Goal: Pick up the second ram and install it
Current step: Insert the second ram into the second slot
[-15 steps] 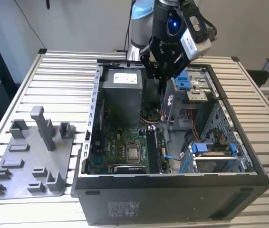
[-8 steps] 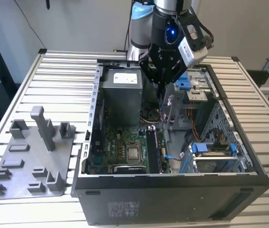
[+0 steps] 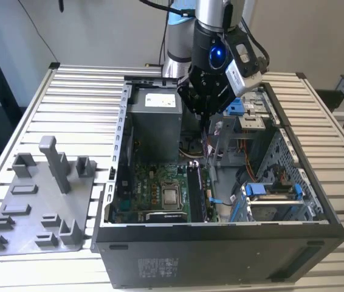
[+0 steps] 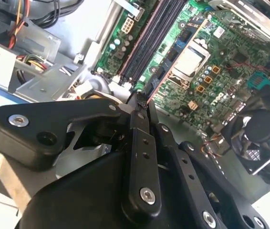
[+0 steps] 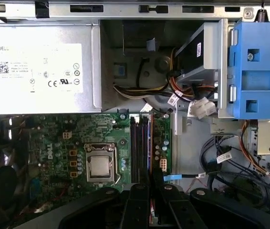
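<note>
- Fingers (image 5: 140,193) drawn together on a thin dark stick, taken to be the ram (image 5: 157,183), seen edge-on in the first wrist view.
- In the exterior view, ram (image 3: 206,141) hanging upright under the gripper (image 3: 203,117), inside the open case (image 3: 220,249), above the end of the slots (image 3: 195,188) nearest the power supply (image 3: 154,115). Not seated; apart from the board.
- Step in hand, as judged: lining up over a free slot, then pressing home.
- To do well: long edge parallel to the slot lanes (image 5: 140,143); stick plumb, no lean to either side.
- Notch to match the slot key; not readable here, so check before any push.
- End latches to be open first; state not visible.
- Descent slow and straight; pressure even along the whole length, not on one end.
- Loose cables (image 5: 182,98) close by the slot end; likely to snag, so keep the path clear of them.
- Neighbouring lane looks filled in the exterior view, cannot be sure; no scraping against it.
- Counts: arm, one; ram in the grasp, one.
- Case, one, lying open on the bench (image 3: 81,97).
- Slot lanes, about four by the first wrist view; exact number uncertain.
- Processor socket (image 5: 99,167), one.
- Grey tray (image 3: 32,207), one, on the bench beside the case at the exterior view's left; several upright posts, no ram seen on it.
</note>
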`<state>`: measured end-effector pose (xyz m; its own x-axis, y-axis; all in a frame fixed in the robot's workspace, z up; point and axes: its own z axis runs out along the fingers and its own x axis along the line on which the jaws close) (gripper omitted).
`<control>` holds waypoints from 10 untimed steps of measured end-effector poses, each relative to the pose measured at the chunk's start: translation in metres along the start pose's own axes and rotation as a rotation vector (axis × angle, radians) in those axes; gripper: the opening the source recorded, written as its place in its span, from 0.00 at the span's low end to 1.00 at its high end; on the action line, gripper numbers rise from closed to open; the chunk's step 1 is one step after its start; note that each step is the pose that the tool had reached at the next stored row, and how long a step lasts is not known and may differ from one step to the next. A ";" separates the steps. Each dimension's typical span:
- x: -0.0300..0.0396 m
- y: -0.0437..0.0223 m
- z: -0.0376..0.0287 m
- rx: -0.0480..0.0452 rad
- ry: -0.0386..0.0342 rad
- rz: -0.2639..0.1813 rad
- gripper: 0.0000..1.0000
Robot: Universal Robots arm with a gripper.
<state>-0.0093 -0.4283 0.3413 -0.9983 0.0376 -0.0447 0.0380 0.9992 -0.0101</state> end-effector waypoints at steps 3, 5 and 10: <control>0.0002 -0.0004 0.0055 -0.0001 0.0001 -0.005 0.14; 0.0004 -0.0010 0.0090 -0.0005 0.0000 -0.013 0.14; -0.0013 -0.0018 0.0183 -0.0015 -0.0002 -0.038 0.14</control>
<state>-0.0073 -0.4304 0.3231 -0.9990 -0.0001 -0.0445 0.0004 0.9999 -0.0102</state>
